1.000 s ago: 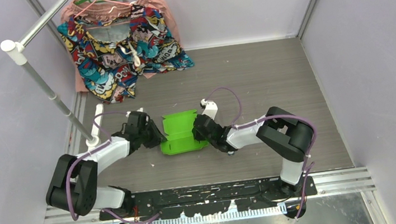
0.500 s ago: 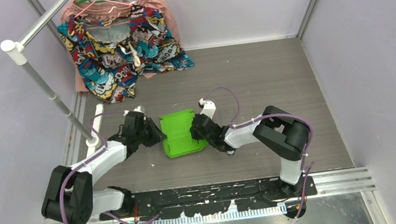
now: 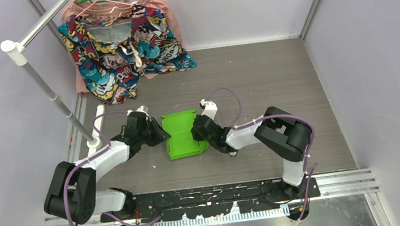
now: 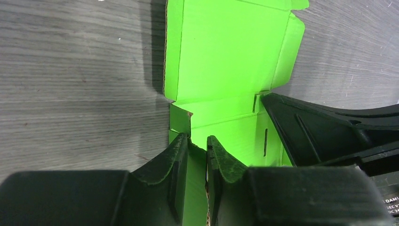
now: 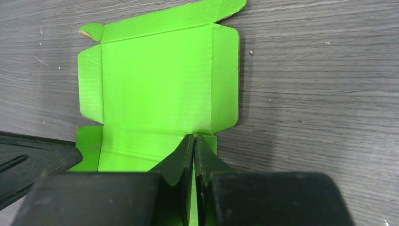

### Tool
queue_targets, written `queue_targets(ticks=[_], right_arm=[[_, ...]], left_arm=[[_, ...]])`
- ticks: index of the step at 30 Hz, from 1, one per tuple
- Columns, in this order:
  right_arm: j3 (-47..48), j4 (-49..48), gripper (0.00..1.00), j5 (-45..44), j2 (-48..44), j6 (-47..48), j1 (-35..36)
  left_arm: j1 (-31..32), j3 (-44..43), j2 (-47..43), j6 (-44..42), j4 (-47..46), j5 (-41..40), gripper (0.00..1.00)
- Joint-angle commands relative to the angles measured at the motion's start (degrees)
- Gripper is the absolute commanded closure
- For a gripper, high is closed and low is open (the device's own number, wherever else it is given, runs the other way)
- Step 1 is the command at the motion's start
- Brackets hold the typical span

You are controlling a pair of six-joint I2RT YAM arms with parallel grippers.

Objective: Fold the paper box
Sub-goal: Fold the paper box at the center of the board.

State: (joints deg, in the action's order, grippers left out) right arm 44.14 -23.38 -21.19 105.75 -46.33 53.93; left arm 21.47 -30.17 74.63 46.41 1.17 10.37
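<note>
The paper box is laid on the counter. Its opposite walls are clamped by the left hand and right hand.

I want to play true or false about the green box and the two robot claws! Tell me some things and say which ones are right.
1. The paper box is lime green. True.
2. The left gripper is wide open, away from the box. False: it pinches a side wall of the box.
3. The right gripper is shut on the box's other side. True.
4. The colourful garment lies on top of the box. False: it is in the far left corner, apart from the box.
5. The box is folded completely shut. False: its big panel lies open.
</note>
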Motion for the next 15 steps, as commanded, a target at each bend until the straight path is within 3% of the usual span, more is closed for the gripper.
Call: queue_targets(ticks=[1, 15], right_arm=[[-4.25, 22.97, 0.9, 5.77, 8.28, 2.25, 1.68], [-3.05, 23.02, 0.9, 6.48, 9.28, 2.79, 2.2]], left_arm=[[1.0, -0.12, 1.99, 1.31, -6.91, 4.29, 0.79], [3.98, -2.56, 10.27, 0.36, -10.02, 3.25, 0.81]])
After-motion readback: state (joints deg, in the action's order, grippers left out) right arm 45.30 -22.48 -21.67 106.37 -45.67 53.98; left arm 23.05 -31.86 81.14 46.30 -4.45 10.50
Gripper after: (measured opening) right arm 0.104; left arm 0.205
